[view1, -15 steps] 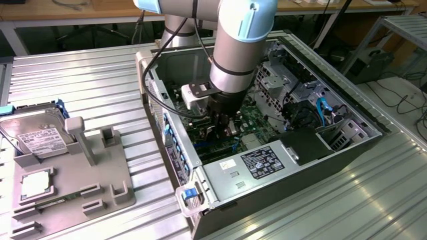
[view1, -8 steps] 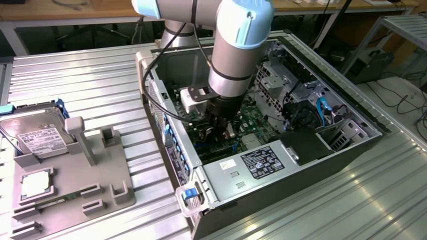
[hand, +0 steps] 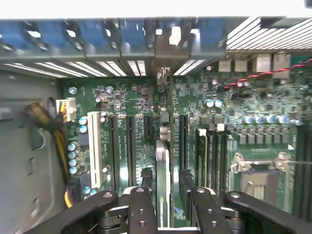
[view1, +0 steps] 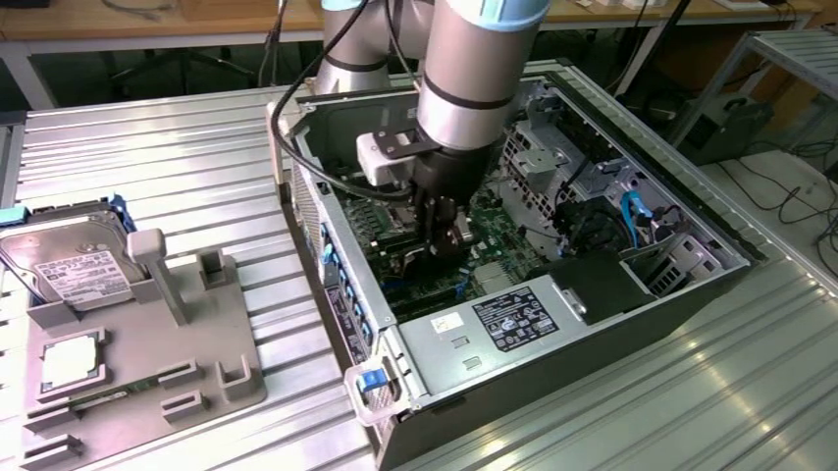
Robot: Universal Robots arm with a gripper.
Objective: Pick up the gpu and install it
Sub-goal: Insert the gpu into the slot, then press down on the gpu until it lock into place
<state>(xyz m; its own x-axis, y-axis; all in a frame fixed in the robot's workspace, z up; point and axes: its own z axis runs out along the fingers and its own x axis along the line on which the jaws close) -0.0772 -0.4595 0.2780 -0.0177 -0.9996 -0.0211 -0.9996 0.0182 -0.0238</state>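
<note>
Inside the open computer case (view1: 524, 324), which lies on its side so the motherboard (hand: 234, 112) faces up, the arm reaches straight down among the components. Outside the case, toward the exterior view's left, a grey fixture (view1: 144, 343) carries the hard drive (view1: 66, 265) and a small CPU chip (view1: 73, 358), kept clear of the work. On the motherboard, the gpu (hand: 162, 180) stands on edge in line with the long black expansion slots (hand: 130, 146), its long axis running along them toward the blue-tabbed rear wall of the case. The gripper (hand: 163, 204) straddles the card's upper edge, fingers (hand: 141, 209) on either side; whether they press it or have just loosened I cannot tell.
</note>
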